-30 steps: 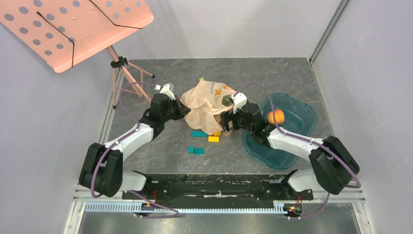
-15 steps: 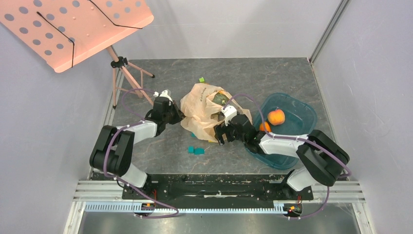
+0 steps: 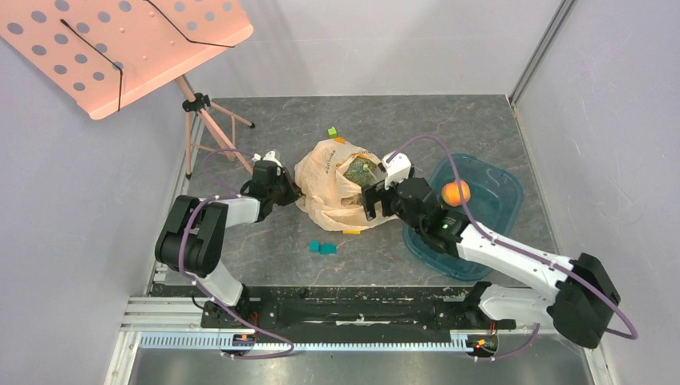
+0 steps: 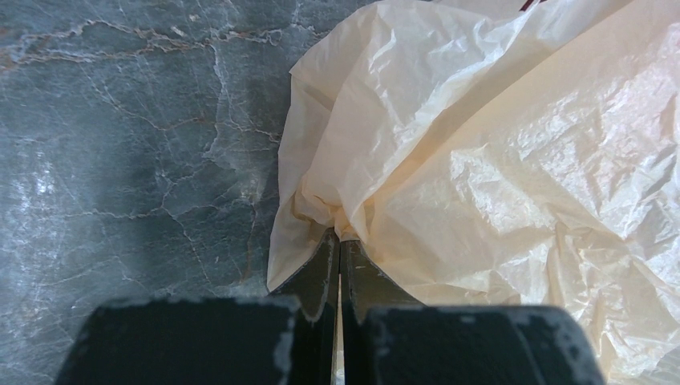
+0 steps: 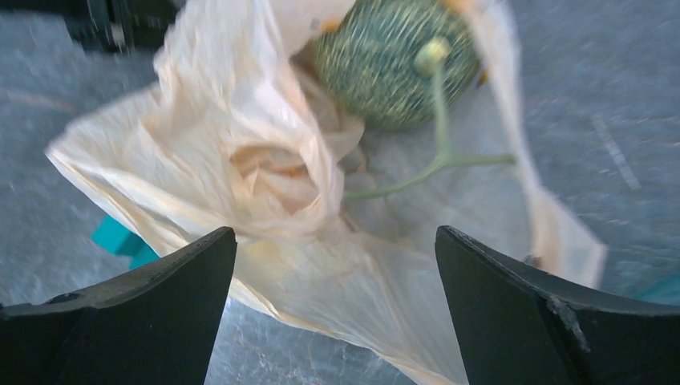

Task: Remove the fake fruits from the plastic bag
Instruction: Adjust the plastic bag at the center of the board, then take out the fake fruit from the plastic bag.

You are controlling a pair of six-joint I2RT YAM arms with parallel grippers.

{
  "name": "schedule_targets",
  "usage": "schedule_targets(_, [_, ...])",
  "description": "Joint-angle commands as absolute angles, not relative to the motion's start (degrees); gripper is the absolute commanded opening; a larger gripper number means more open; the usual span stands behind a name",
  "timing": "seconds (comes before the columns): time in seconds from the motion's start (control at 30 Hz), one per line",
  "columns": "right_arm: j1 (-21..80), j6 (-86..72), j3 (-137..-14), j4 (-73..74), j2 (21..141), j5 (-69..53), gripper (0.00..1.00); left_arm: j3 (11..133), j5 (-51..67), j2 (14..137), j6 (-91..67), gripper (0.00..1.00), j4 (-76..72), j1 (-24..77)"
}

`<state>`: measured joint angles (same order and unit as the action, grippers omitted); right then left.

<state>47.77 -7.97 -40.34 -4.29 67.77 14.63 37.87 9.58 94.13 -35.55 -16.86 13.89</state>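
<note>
Straight ahead of wide-open, empty right gripper [image 5: 334, 241]: green fruit [image 5: 385, 68], inside plastic bag [image 5: 240, 152]; left gripper [image 4: 338, 245], clamped on bag edge, farther off.

Thin crinkled film, dull fruit, veined grey counter.
The plastic bag [image 4: 513, 160] bunched between the left jaws is crinkly translucent peach film with a soft sheen; ahead of the right jaws the green fruit [image 5: 393, 60] looks matt and speckled. The counter [image 4: 120, 160] is smooth, marbled like stone. The jaws are matt black.
</note>
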Motion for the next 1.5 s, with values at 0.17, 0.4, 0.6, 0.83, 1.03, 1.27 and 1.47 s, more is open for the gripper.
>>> schedule_targets(0.17, [44.97, -12.38, -43.90, 5.21, 59.49, 27.40, 0.93, 39.29, 10.71, 94.09, -37.15, 0.02, -19.25, 13.27])
schedule_targets(0.4, [33.43, -15.98, -46.90, 9.10, 62.52, 13.25, 0.82, 39.00, 11.63, 94.18, -37.66, 0.02, -20.08, 13.20])
schedule_targets(0.6, [33.03, -17.74, -46.07, 1.63, 67.04, 0.84, 0.79, 39.22, 13.25, 95.28, -38.37, 0.02, -21.17, 13.19])
schedule_targets(0.83, [31.53, -20.72, -48.15, -1.72, 74.41, -0.99, 0.79, 38.95, 13.58, 95.21, -38.08, 0.02, -21.72, 13.18])
schedule_targets(1.03, [29.08, -25.07, -47.37, -7.05, 78.90, -7.02, 0.78, 38.77, 13.89, 95.10, -38.03, 0.02, -21.70, 13.10])
schedule_targets(1.27, [28.43, -29.71, -47.19, -9.39, 82.07, -7.16, 0.76, 38.69, 14.13, 95.09, -37.91, 0.02, -21.78, 13.10])
schedule_targets(1.47, [28.35, -30.91, -47.11, -9.38, 84.36, -6.48, 0.70, 38.85, 14.54, 95.19, -38.03, 0.02, -21.88, 13.01])
